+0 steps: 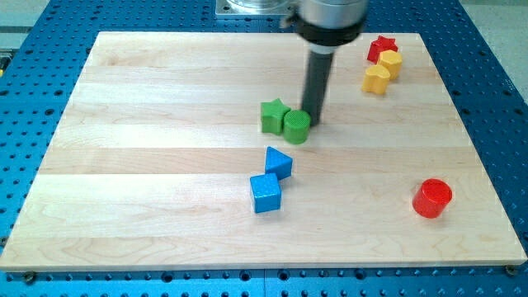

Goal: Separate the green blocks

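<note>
A green star block (272, 116) and a green cylinder (296, 126) sit touching each other near the middle of the wooden board (148, 124). The star is on the view's left of the cylinder. My tip (314, 123) is down on the board just to the view's right of the green cylinder, right against it or nearly so. The dark rod rises from there toward the view's top.
A blue triangle (279, 162) and a blue cube (266, 192) lie below the green blocks. A red cylinder (432, 198) is at lower right. A red star (381, 47) and two yellow blocks (389, 63) (376, 79) cluster at upper right.
</note>
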Robot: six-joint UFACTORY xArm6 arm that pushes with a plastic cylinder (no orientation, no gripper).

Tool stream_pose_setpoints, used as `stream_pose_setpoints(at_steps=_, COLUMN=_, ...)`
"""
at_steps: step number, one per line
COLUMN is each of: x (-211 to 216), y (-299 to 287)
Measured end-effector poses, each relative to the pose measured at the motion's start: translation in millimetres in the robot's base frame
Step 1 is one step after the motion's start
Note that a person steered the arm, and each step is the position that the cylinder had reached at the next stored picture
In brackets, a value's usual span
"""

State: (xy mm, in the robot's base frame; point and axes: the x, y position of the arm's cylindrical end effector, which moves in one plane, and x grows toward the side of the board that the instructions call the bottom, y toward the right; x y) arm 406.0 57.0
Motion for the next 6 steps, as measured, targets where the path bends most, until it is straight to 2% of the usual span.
stream_pose_setpoints(at_steps=1, x=21, y=62)
stream_pose_setpoints(at_steps=2, x=44, y=16)
stream_pose_setpoints(at_steps=3, x=24, y=-38)
stream_pose_setpoints(at_steps=4, x=28, y=-22)
stream_pose_setpoints(at_steps=5, x=57, y=-36)
stream_pose_setpoints(at_steps=6, x=60, y=-155)
